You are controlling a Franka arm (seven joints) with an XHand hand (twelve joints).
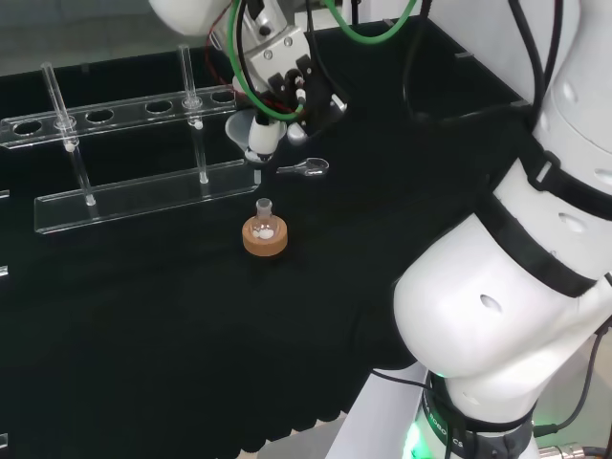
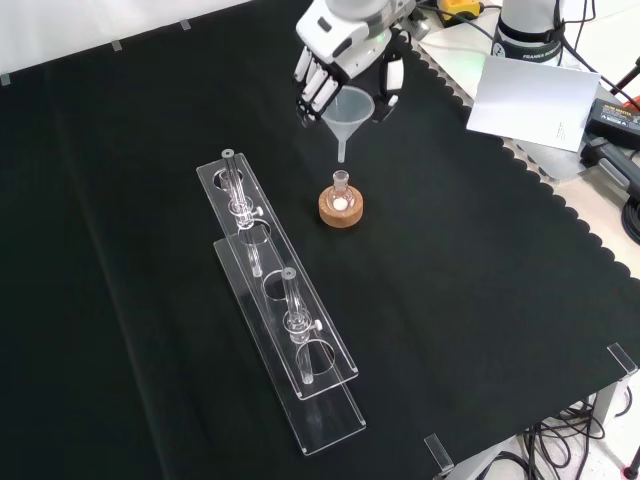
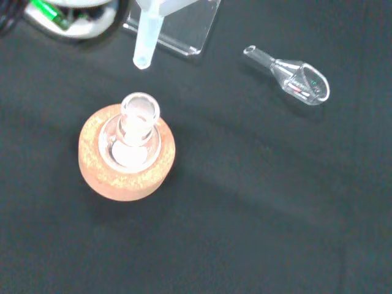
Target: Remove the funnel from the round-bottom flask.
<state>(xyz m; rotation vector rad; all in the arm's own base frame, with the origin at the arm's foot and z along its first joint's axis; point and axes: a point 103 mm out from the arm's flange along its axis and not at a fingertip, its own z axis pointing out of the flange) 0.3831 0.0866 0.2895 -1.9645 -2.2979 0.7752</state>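
Note:
A small clear round-bottom flask (image 2: 341,197) sits in a cork ring stand (image 2: 341,211) near the middle of the cloth; it is also visible in the head view (image 1: 264,226) and the wrist view (image 3: 136,125). The translucent white funnel (image 2: 347,112) hangs in the air above the flask, its stem tip (image 3: 143,56) clear of the flask's neck. My hand (image 2: 335,45) is shut on the funnel's bowl, fingers curled around the rim. From the head view the hand (image 1: 277,72) holds the funnel (image 1: 256,132) above and behind the flask.
A clear glass weighing scoop (image 3: 293,77) lies on the cloth beside the flask (image 1: 306,168). One long clear two-level rack with glass tubes stands to the left in the front view. White paper (image 2: 528,96) and cables lie past the cloth's edge.

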